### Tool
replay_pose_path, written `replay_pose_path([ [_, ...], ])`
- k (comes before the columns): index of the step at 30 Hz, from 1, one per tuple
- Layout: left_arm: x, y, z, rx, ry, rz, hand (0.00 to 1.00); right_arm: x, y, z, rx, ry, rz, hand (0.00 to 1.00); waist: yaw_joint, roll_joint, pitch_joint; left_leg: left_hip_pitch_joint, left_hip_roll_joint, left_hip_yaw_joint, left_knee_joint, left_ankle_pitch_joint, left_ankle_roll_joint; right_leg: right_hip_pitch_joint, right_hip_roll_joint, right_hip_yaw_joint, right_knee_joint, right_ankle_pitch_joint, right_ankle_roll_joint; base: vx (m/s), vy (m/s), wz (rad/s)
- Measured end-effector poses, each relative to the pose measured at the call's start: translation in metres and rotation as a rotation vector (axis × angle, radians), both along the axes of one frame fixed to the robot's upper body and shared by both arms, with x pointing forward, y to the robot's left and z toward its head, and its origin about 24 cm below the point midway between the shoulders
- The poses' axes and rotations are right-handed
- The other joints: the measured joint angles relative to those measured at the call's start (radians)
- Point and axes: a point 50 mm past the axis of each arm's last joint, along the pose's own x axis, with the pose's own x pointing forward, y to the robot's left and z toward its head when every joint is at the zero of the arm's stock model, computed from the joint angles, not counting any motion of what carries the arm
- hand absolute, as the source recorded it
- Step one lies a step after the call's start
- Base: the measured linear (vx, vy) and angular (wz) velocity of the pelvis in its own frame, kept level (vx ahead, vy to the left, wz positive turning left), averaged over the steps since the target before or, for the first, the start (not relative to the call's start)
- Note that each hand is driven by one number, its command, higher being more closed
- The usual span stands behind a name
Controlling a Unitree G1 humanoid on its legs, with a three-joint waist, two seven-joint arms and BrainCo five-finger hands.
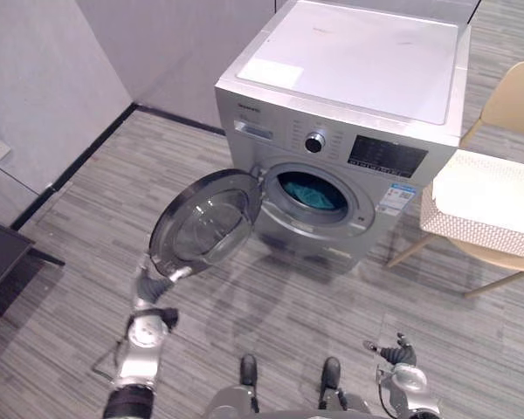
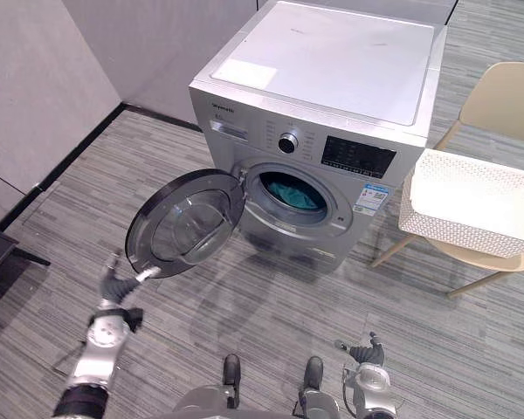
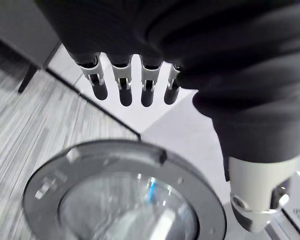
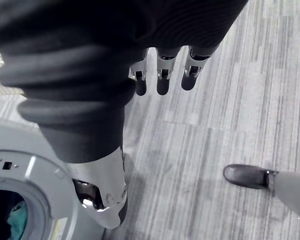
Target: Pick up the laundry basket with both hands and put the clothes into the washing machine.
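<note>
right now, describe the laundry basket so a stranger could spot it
Find the silver washing machine with its round door open. To the robot's right of it stands a beige chair, and the laundry basket sits on its seat. It is the only white, perforated, rectangular tub.

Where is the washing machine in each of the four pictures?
Left eye view: washing machine upper centre, door open.
Right eye view: upper centre too.
Left wrist view: its door, past the left hand.
Right wrist view: its front, beside the right hand.
Shared landmark: the grey striped floor.
</note>
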Motion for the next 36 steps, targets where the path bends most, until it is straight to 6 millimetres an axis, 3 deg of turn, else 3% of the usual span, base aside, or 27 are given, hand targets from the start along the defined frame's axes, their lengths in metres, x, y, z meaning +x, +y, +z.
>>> replay_pose_path([
  [1,0.004,0.02,0.017,0.062,-0.003,0.052,0.0,0.006,0.003,0.002,-0.001,-0.015,0.019,0.0,0.0,-0.02,0.003,-0.027,0.007,0.01,0.009,0.0,0.0,-0.029,0.007,0.012,0.0,0.007,-0.005,0.0,-0.025,-0.24],
  [3,0.015,0.038,0.041,0.124,-0.013,0.087,0.0,0.013,0.005,0.005,-0.003,-0.034,0.031,0.0,-0.001,-0.046,0.019,-0.074,0.013,0.009,0.032,0.0,0.0,-0.067,0.012,0.014,0.0,0.016,-0.009,-0.01,-0.023,-0.16],
  [6,0.03,0.048,0.069,0.144,-0.048,0.114,0.0,0.019,0.011,0.008,-0.005,-0.051,0.074,0.0,-0.001,-0.09,0.052,-0.135,0.021,0.021,0.062,0.0,0.0,-0.123,0.017,0.036,0.002,0.033,-0.018,-0.02,-0.01,-0.14],
  [11,0.057,0.047,0.117,0.17,-0.117,0.081,0.0,0.037,0.025,0.023,-0.011,-0.161,0.137,0.0,0.001,-0.135,0.122,-0.265,0.045,0.019,0.131,-0.007,0.002,-0.226,0.03,0.051,0.003,0.072,-0.032,-0.09,-0.016,-0.1],
  [17,0.082,0.023,0.146,0.191,-0.167,-0.024,0.0,0.047,0.032,0.039,-0.024,-0.264,0.176,0.0,0.002,-0.147,0.164,-0.389,0.095,0.006,0.225,-0.04,-0.021,-0.305,0.066,0.067,0.004,0.101,-0.036,-0.07,-0.028,-0.1],
  [24,0.098,-0.011,0.136,0.113,-0.231,-0.109,0.0,0.047,0.03,0.04,-0.028,-0.278,0.17,0.0,0.008,-0.146,0.18,-0.398,0.101,-0.016,0.204,-0.016,-0.044,-0.318,0.086,0.065,-0.001,0.1,-0.035,0.01,-0.048,0.01],
  [26,0.097,-0.025,0.124,0.087,-0.253,-0.148,0.0,0.048,0.03,0.039,-0.028,-0.27,0.168,0.0,0.008,-0.145,0.18,-0.393,0.092,-0.021,0.197,-0.007,-0.036,-0.314,0.08,0.062,-0.001,0.1,-0.035,0.01,0.01,0.1],
  [29,0.088,-0.052,0.082,-0.028,-0.23,-0.217,0.0,0.045,0.03,0.034,-0.031,-0.241,0.157,0.0,0.005,-0.14,0.184,-0.36,0.068,-0.02,0.168,0.003,-0.03,-0.292,0.06,0.061,-0.002,0.098,-0.034,0.02,0.041,0.12],
  [31,0.075,-0.087,0.044,-0.18,-0.215,-0.28,0.0,0.043,0.032,0.03,-0.025,-0.218,0.153,0.0,0.002,-0.137,0.186,-0.332,0.052,-0.011,0.148,0.003,-0.03,-0.276,0.043,0.065,-0.001,0.094,-0.03,0.02,0.054,0.05],
  [32,0.071,-0.095,0.036,-0.216,-0.213,-0.294,0.0,0.042,0.033,0.029,-0.025,-0.212,0.154,0.0,0.002,-0.137,0.186,-0.328,0.045,-0.009,0.144,0.003,-0.029,-0.275,0.041,0.066,-0.001,0.093,-0.028,0.02,0.046,0.03],
  [34,0.056,-0.141,0.013,-0.336,-0.199,-0.386,0.0,0.042,0.036,0.028,-0.025,-0.199,0.15,0.0,0.001,-0.133,0.188,-0.323,0.031,-0.001,0.14,0.006,-0.024,-0.275,0.027,0.071,0.0,0.092,-0.027,0.03,0.049,0.0],
  [36,0.05,-0.17,0.006,-0.397,-0.19,-0.456,0.0,0.041,0.038,0.027,-0.026,-0.191,0.141,0.0,0.001,-0.127,0.192,-0.317,0.025,0.006,0.14,0.006,-0.019,-0.275,0.022,0.08,0.003,0.092,-0.027,0.02,0.031,-0.07],
])
